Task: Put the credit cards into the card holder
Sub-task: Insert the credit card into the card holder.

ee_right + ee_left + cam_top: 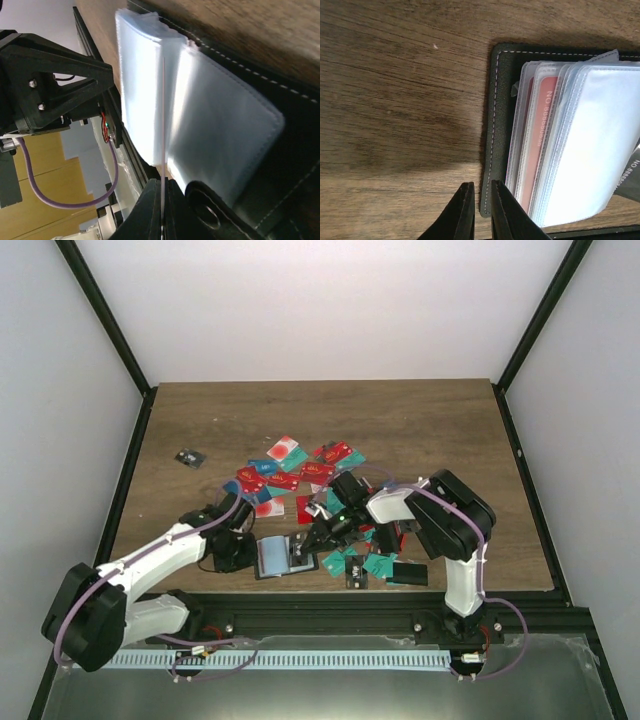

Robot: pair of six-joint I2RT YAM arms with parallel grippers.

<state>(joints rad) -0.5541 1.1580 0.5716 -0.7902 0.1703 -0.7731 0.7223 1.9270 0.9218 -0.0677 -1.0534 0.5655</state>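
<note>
Your right gripper (162,212) is clamped on a credit card (163,115), edge-on between the clear sleeves (220,130) of the card holder (272,558) — it lies open near the table (200,420) front edge, your left gripper (479,212) slightly open at its black cover's corner.

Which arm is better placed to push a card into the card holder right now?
The right. The right gripper pinches a card edge-on against the clear sleeves of the card holder. The left gripper is slightly open at its outer edge and probably serves best steadying it.
</note>
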